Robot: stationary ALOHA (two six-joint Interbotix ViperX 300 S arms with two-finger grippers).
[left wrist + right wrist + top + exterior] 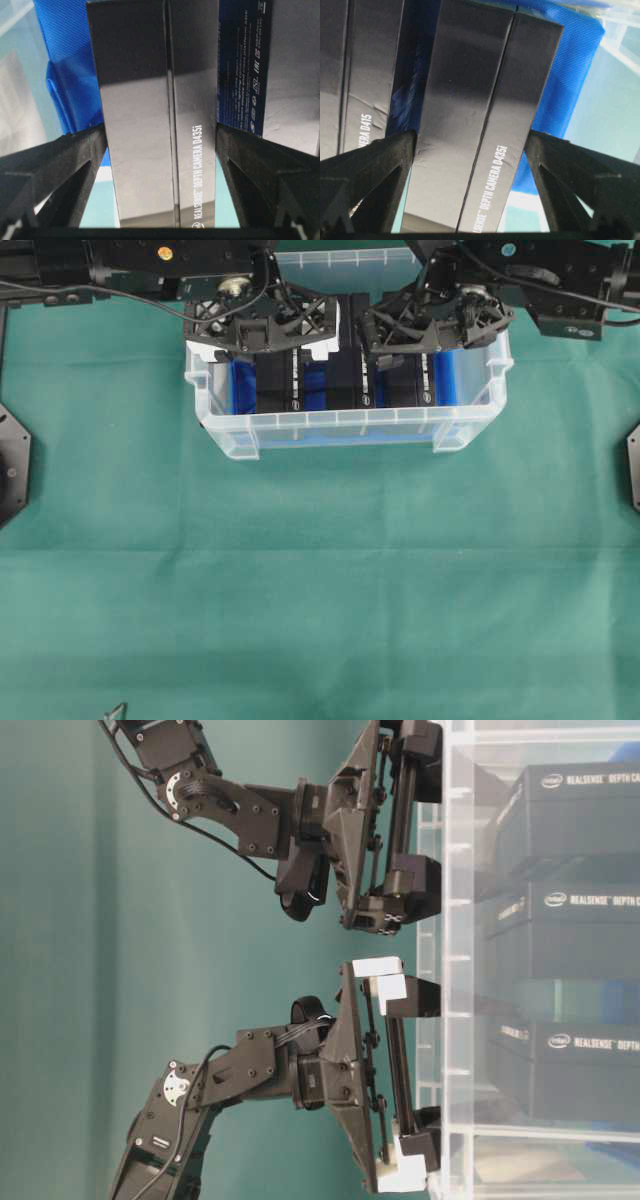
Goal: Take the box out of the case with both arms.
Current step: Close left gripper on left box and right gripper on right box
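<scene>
- Overhead: your clear plastic case (pixel 350 425) on green cloth (pixel 320 580) holds upright black boxes.
- Left wrist: left gripper (pixel 160 145) spread, fingers straddling a glossy box (pixel 157 125).
- Right wrist: right gripper (pixel 470 145) spread around another box (pixel 475 125), blue sheet (pixel 560 90) behind.

Even, bright light from above; the green tabletop (pixel 320 580) shows only soft shadows. Pale glare sheens the glossy black boxes (pixel 150 100) in both wrist views. The nearest hand fingers (pixel 365 175) blur slightly; the exterior views stay sharp.
</scene>
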